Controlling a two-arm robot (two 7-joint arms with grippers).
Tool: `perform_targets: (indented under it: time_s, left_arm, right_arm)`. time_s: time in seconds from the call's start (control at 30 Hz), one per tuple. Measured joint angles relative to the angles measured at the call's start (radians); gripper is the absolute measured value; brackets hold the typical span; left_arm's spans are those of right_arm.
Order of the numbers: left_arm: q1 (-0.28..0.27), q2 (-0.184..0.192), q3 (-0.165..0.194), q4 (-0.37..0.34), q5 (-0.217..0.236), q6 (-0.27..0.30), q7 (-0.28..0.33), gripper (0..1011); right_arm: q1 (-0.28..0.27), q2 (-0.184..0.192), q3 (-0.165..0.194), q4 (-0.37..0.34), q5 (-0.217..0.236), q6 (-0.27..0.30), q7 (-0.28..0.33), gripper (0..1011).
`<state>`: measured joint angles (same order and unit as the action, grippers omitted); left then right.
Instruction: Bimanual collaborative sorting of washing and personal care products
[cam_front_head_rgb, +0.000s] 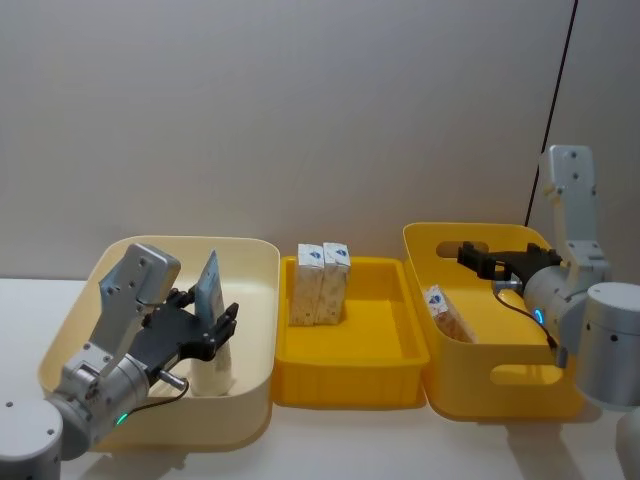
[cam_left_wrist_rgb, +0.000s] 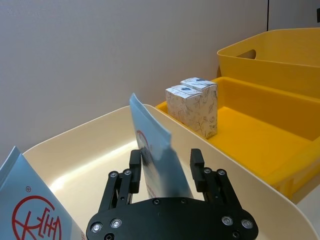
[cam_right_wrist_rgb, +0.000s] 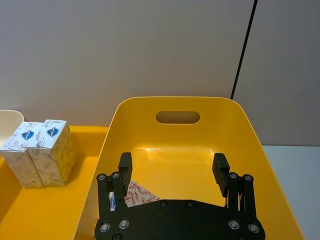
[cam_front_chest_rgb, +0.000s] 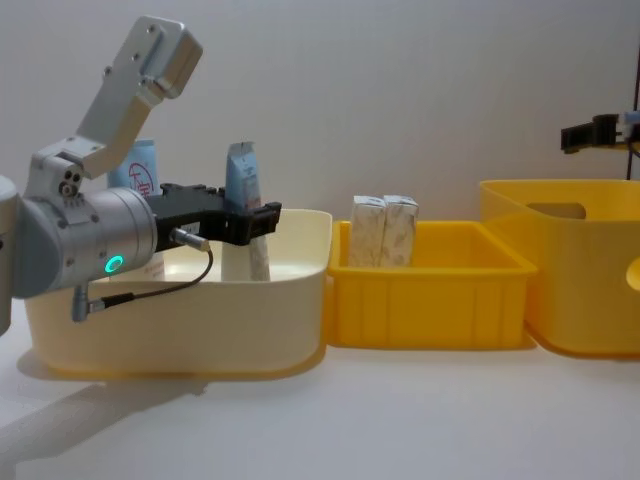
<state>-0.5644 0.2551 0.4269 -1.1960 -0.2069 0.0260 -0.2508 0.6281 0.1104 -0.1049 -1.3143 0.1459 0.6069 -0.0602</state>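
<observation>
Left gripper (cam_front_head_rgb: 212, 306) around upright tube (cam_front_head_rgb: 209, 278), crimp up

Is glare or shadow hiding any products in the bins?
Left wrist view: a bright sheen on the cream bin's floor, but the pale-blue tube at the left gripper reads plainly. Right wrist view: glare on the right-hand yellow bin's floor beyond the open right gripper, clear of the carton. Chest view: a shadow lies on the table, off the bins.

left pincer (cam_left_wrist_rgb: 165, 159) reaches forward; right pincer (cam_right_wrist_rgb: 172, 164) gapes wide.
</observation>
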Motion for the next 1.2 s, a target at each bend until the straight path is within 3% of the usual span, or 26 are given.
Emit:
perform_targets:
  time_s: [0.2, 0.23, 0.37, 0.63, 1.2]
  left_arm:
    - [-0.002, -0.002, 0.001, 0.003, 0.001, -0.002, -0.001, 472]
    - [-0.002, -0.002, 0.001, 0.003, 0.001, -0.002, -0.002, 400]
    - [-0.003, -0.003, 0.001, 0.004, 0.001, -0.003, -0.002, 281]
    - [-0.004, -0.003, 0.001, 0.006, 0.001, -0.004, -0.003, 226]
    - [-0.005, -0.004, 0.0, 0.007, 0.001, -0.005, -0.004, 226]
  right_arm:
    - [0.0, 0.0, 0.0, 0.0, 0.0, 0.0, 0.0, 1001]
    - [0.0, 0.0, 0.0, 0.0, 0.0, 0.0, 0.0, 1001]
    - [0.0, 0.0, 0.0, 0.0, 0.0, 0.0, 0.0, 1001]
    - [0.0, 0.0, 0.0, 0.0, 0.0, 0.0, 0.0, 1001]
    - [0.0, 0.0, 0.0, 0.0, 0.0, 0.0, 0.0, 1001]
